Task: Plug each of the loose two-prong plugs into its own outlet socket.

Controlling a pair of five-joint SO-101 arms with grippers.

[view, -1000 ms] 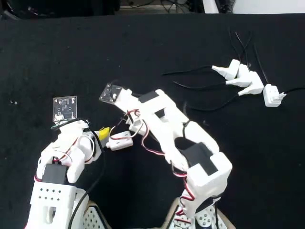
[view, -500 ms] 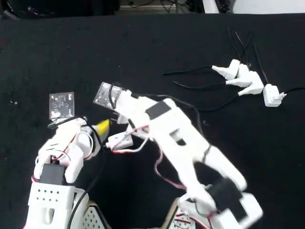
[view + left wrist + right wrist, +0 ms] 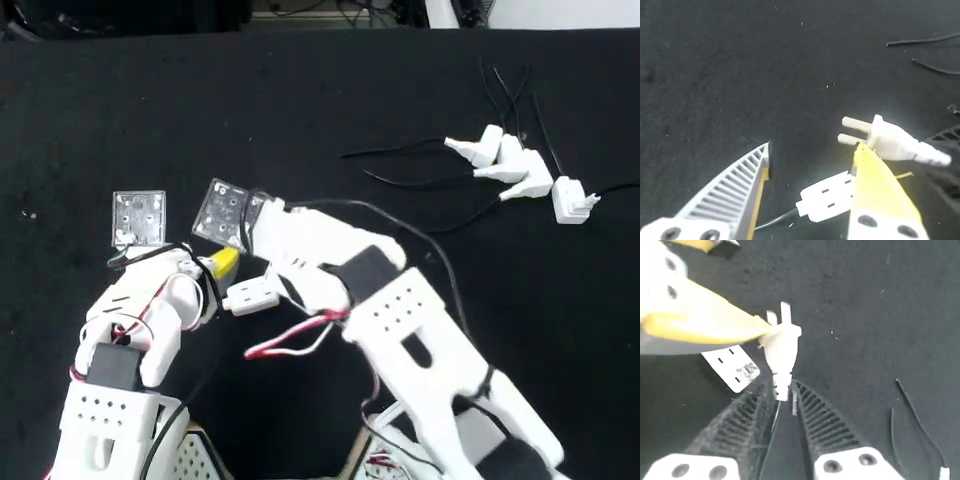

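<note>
From above, the white plastic outlet socket block point(image 3: 252, 293) lies on the black cloth table point(image 3: 300, 90), near its front edge, between the two arms. In the left wrist view, the left gripper point(image 3: 812, 150) has its jaws spread wide. In the right wrist view, the right gripper point(image 3: 784, 388) pinches the white two-prong plug point(image 3: 781, 342) by its tail, near the socket block.

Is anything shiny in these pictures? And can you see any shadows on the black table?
High view: a clear square plate and its twin glint pale under the light; the black table is dull, no glare, and shadows hardly show on it. Left wrist view: the white plug looks bright against the dark cloth. Right wrist view: same bright plug, no glare either.
</note>
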